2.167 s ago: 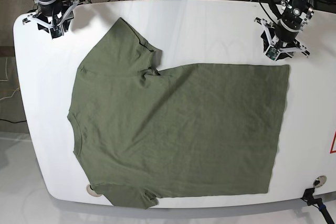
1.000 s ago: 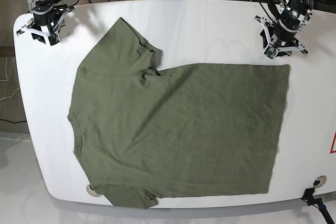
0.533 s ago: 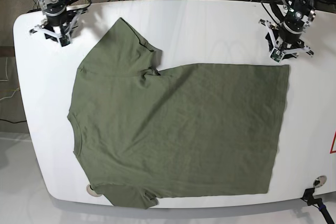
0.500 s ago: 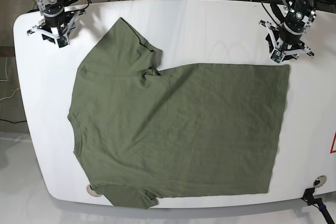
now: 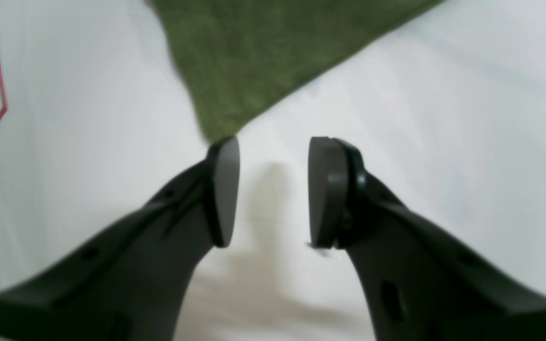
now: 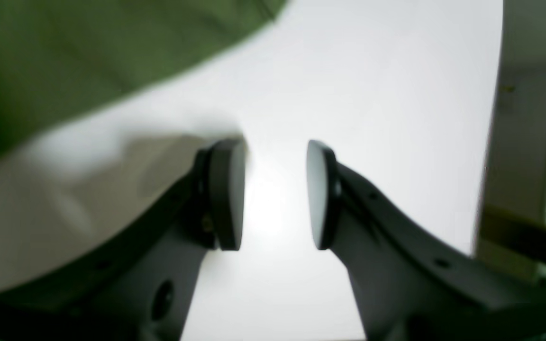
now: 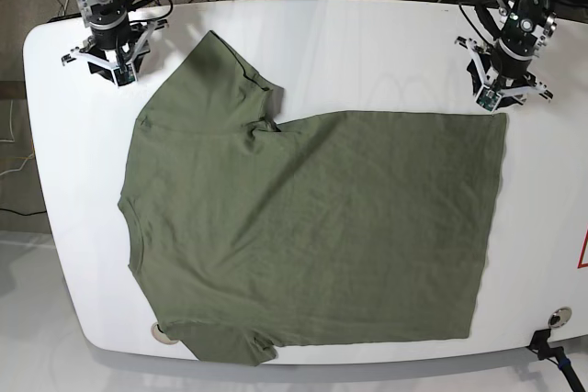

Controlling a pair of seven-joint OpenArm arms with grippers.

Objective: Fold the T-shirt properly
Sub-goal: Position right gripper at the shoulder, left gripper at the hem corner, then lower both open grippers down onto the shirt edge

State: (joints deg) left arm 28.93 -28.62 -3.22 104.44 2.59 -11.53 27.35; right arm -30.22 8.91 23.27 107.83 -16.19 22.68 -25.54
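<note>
The olive-green T-shirt (image 7: 312, 227) lies spread flat on the white table (image 7: 367, 43), neckline at the left and hem at the right. My left gripper (image 7: 497, 101) hangs open just above the shirt's far hem corner. In the left wrist view that gripper (image 5: 270, 189) holds nothing, and the T-shirt's corner (image 5: 254, 57) ends right at the tip of one of its fingers (image 5: 222, 189). My right gripper (image 7: 117, 73) is open over bare table, left of the far sleeve. The right wrist view shows the same gripper (image 6: 275, 194) empty, with T-shirt cloth (image 6: 88, 47) at the upper left.
A red outlined mark (image 7: 582, 254) sits at the table's right edge. Two round grommets (image 7: 163, 333) (image 7: 559, 318) lie near the front edge, and a black clamp (image 7: 549, 353) is at the front right corner. Cables hang behind the table's back edge.
My right gripper has shifted rightward along the back edge toward the far sleeve. The left gripper has edged toward the hem corner. The shirt has not moved.
</note>
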